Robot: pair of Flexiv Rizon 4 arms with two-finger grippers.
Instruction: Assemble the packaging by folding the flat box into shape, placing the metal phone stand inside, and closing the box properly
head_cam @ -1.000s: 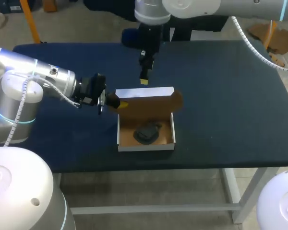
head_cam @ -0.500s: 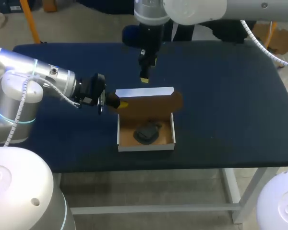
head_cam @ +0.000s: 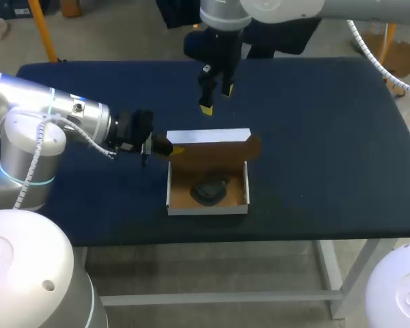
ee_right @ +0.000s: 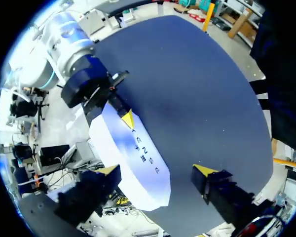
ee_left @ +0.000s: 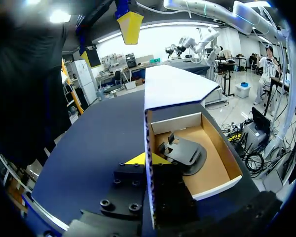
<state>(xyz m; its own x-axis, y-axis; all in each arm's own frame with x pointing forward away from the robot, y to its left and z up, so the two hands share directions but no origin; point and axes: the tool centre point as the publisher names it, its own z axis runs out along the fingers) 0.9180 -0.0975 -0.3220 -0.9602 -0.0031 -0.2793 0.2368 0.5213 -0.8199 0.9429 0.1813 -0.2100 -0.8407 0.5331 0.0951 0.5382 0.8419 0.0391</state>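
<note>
Box (head_cam: 207, 208) on surface (head_cam: 328, 137), stand (head_cam: 209, 190) inside, lid (head_cam: 215, 152) half down. Left tool (head_cam: 172, 147) pinched on lid's left edge, probably to steer closing. Right tool (head_cam: 216, 100) spread wide, empty, above lid's rear.

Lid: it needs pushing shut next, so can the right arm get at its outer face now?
Probably yes: the right gripper hangs open above the lid, whose white outer face lies under it with nothing between. The left gripper grips only one end.
</note>
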